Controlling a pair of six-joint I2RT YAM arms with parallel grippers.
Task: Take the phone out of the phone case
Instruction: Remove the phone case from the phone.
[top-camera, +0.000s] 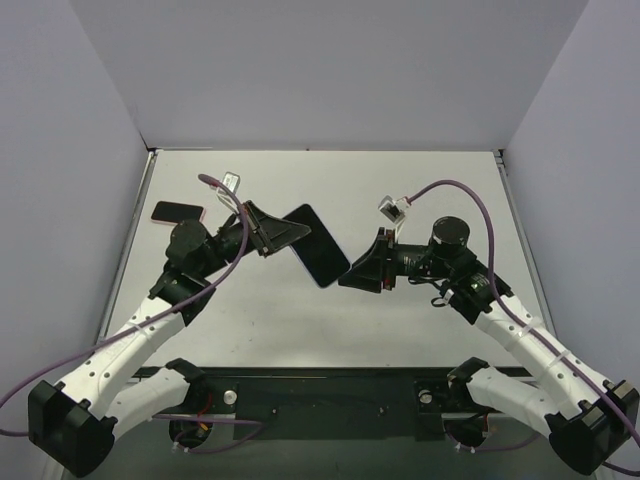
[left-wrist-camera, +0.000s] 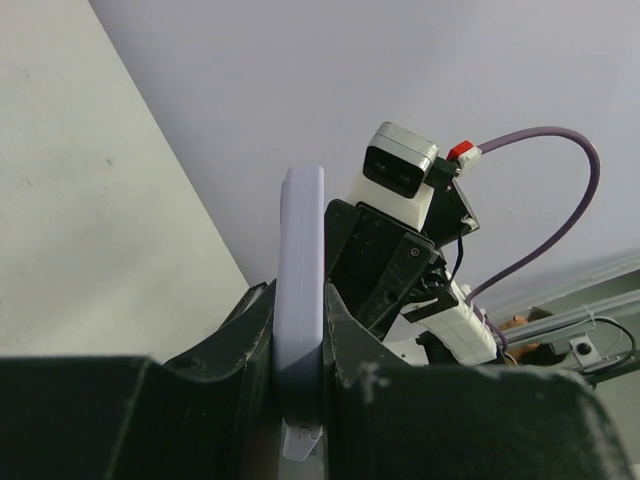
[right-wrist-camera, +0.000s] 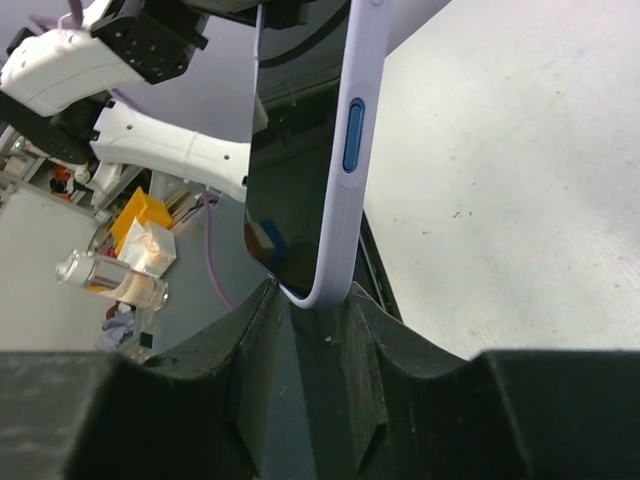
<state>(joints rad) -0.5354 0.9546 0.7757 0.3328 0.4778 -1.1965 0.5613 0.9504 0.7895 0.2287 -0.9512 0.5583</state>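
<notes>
A phone with a dark screen (right-wrist-camera: 295, 180) sits in a lavender phone case (top-camera: 318, 245) and is held in the air between my two arms. My left gripper (top-camera: 290, 232) is shut on its far upper end; in the left wrist view the case's edge (left-wrist-camera: 300, 250) stands pinched between the jaws of that gripper (left-wrist-camera: 300, 320). My right gripper (top-camera: 347, 277) is at the lower end. In the right wrist view the case's rounded corner (right-wrist-camera: 340, 200), with a blue side button, sits between the fingertips of that gripper (right-wrist-camera: 310, 300), which close on it.
A second dark, pink-rimmed phone-like slab (top-camera: 177, 212) lies flat at the back left of the white table (top-camera: 420, 180). Grey walls enclose the table on three sides. The right arm's wrist camera (left-wrist-camera: 400, 165) is close behind the case.
</notes>
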